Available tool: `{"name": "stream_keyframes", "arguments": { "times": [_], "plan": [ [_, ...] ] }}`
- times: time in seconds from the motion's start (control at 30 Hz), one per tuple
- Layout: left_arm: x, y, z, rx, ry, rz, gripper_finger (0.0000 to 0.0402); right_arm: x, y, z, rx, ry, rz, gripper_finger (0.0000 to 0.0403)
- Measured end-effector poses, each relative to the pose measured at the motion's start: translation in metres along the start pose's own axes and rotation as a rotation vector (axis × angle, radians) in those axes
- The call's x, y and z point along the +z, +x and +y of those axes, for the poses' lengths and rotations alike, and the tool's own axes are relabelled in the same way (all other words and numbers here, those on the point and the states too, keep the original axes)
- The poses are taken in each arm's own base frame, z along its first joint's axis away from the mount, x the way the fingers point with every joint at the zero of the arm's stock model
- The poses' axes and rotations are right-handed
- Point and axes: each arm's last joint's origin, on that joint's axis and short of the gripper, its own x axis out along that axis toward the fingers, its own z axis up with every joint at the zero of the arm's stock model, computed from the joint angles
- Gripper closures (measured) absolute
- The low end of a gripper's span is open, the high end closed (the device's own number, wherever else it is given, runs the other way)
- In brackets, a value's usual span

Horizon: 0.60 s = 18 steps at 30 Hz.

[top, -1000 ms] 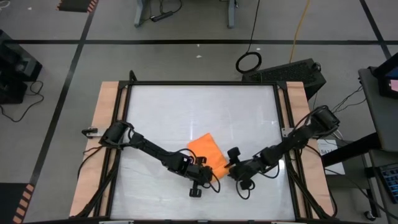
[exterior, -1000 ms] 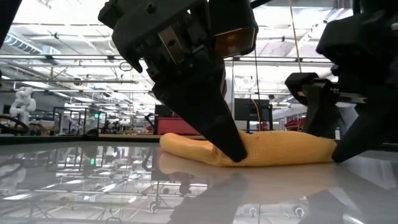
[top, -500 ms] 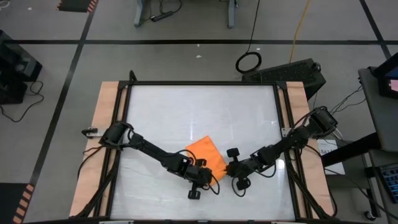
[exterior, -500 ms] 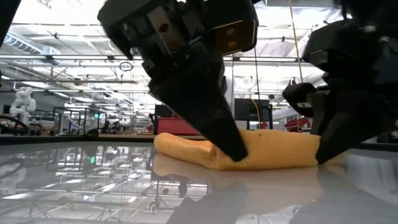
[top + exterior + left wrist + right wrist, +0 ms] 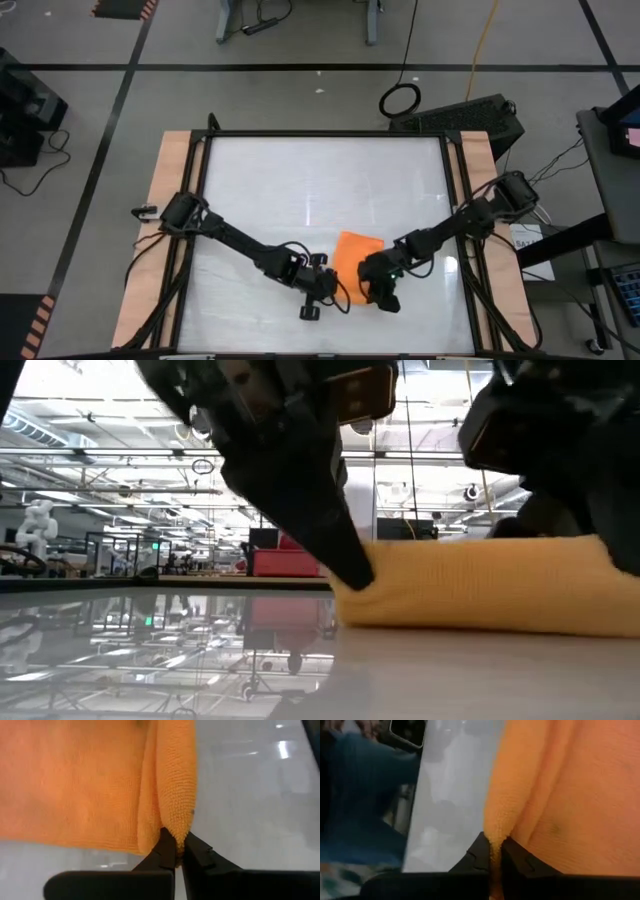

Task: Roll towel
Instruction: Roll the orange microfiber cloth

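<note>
The orange towel (image 5: 358,256) lies near the table's front edge, its sides roughly square to the table, and it rests on the glossy white tabletop (image 5: 470,622). My left gripper (image 5: 337,284) is at the towel's near left corner and is shut on it. My right gripper (image 5: 373,284) is at the near right corner, also shut on the cloth. In the low view the towel (image 5: 480,585) fills the right half, with my left gripper (image 5: 356,576) at its left end. My left gripper pinches a rolled-over fold at the towel's corner (image 5: 175,826) between its two fingertips (image 5: 165,851), slanting down from the table's left. The rest of the cloth lies spread beyond it. My right gripper pinches a folded edge of the towel (image 5: 494,836) between its two fingertips (image 5: 516,854), coming in from the table's right. The cloth bunches into a ridge at the hold and lies slack past it.
The white tabletop (image 5: 300,180) stretches bare toward the far side, with wooden side rails (image 5: 170,190) to left and right. Beyond the far right corner lie a black box (image 5: 470,115) and a coiled cable (image 5: 400,98) on the floor.
My right gripper has moved toward the near edge onto the towel's near right corner and shut on it. My left gripper has barely moved. The towel has turned from a diamond to square with the table and slid nearer and to the right.
</note>
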Motion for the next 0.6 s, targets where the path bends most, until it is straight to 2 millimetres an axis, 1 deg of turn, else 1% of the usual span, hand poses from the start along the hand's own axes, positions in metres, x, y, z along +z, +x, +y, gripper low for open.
{"name": "stream_keyframes", "arguments": {
  "times": [0.07,0.2,0.3,0.6],
  "plan": [
    [0.001,-0.001,0.004,-0.044,-0.062,0.018,0.0392,0.003,-0.003,-0.006,-0.01,0.071,-0.004,0.0396],
    [0.002,-0.002,0.016,-0.134,-0.184,0.066,0.0386,0.007,-0.006,-0.013,-0.02,0.155,-0.018,0.0397],
    [0.003,-0.002,0.023,-0.146,-0.244,0.086,0.0383,0.008,-0.007,-0.016,-0.036,0.2,-0.022,0.0397],
    [0.009,-0.004,0.042,-0.208,-0.364,0.095,0.0383,0.004,-0.008,-0.02,-0.084,0.244,0.022,0.0383]
  ]
}}
